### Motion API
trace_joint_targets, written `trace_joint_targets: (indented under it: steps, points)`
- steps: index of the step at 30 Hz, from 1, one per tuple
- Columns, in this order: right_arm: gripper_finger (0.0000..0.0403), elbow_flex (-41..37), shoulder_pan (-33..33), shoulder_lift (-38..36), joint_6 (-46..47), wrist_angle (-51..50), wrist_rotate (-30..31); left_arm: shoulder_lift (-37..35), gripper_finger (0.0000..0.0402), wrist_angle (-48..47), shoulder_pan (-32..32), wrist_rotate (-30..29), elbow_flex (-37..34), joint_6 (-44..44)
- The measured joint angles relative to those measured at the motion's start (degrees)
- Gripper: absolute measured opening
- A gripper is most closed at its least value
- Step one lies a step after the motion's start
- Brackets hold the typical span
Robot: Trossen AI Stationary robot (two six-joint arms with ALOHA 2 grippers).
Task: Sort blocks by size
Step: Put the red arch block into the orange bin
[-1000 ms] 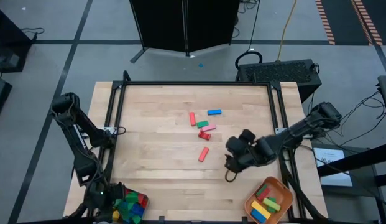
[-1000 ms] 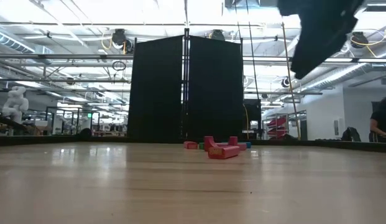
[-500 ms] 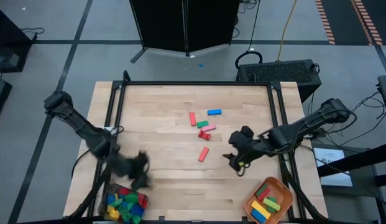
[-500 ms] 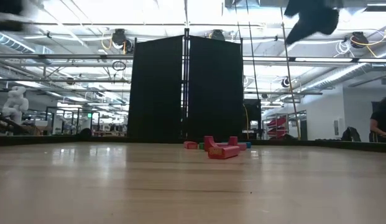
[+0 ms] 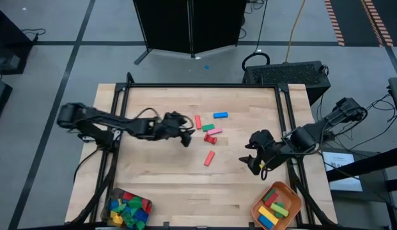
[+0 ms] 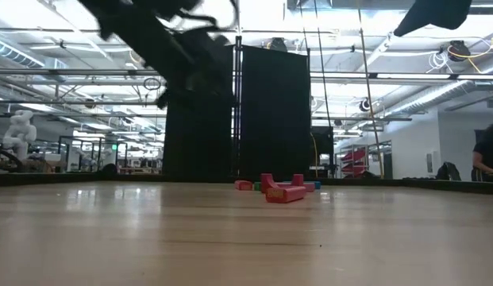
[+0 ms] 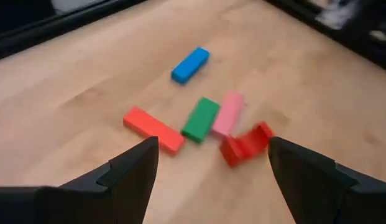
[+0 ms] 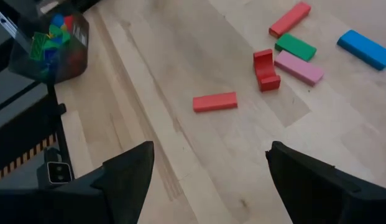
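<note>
Blocks are lying loose near the table's middle, and more are sitting sorted at the near edge: a grey container [image 5: 128, 209] at the near left corner is holding a mixed heap, and an orange tray [image 5: 275, 204] at the near right corner is holding a few long ones. I'm seeing a lone red block [image 5: 210, 158] lying closest to me on the bare wood. Just beyond it a short red block [image 5: 210, 138] is sitting beside a pink block [image 5: 214, 131] and a green block [image 5: 208, 127], with a long red block [image 5: 198, 122] to their left and a blue block [image 5: 220, 115] farthest back. My right gripper [image 5: 254, 161] is hanging over the table's right side, jaws spread, holding nothing. My left arm is reaching far across from the left rail, its left gripper [image 5: 185, 133] hovering just left of the cluster, jaws wide and empty.
</note>
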Motion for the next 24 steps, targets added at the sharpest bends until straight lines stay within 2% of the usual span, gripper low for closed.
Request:
trace_joint_targets:
  steps: [6, 11, 15, 19, 24]
  points:
    - [0.0304, 0.0, 1.6, 1.5, 1.4, -0.4, 0.3, 12.4, 0.0301, 1.8, 0.2, -6.2, 8.5, -1.7]
    - [0.0304, 0.0, 2.5, 2.3, 2.8, -0.4, 0.3, 20.7, 0.0302, 2.6, -1.7, -8.0, 13.7, -6.8]
    - [0.0304, 0.0, 3.7, 2.4, 3.6, -0.4, 1.9, 26.7, 0.0302, 2.9, -4.6, -9.5, 15.9, -9.6]
    - [0.0304, 0.0, 4.8, 2.4, 4.4, -0.4, 2.9, 31.2, 0.0302, 3.0, -6.6, -15.1, 16.9, -13.2]
    - [0.0304, 0.0, 5.6, 2.4, 6.0, -0.4, 3.0, 35.7, 0.0294, 4.3, -6.6, -21.0, 16.9, -13.5]
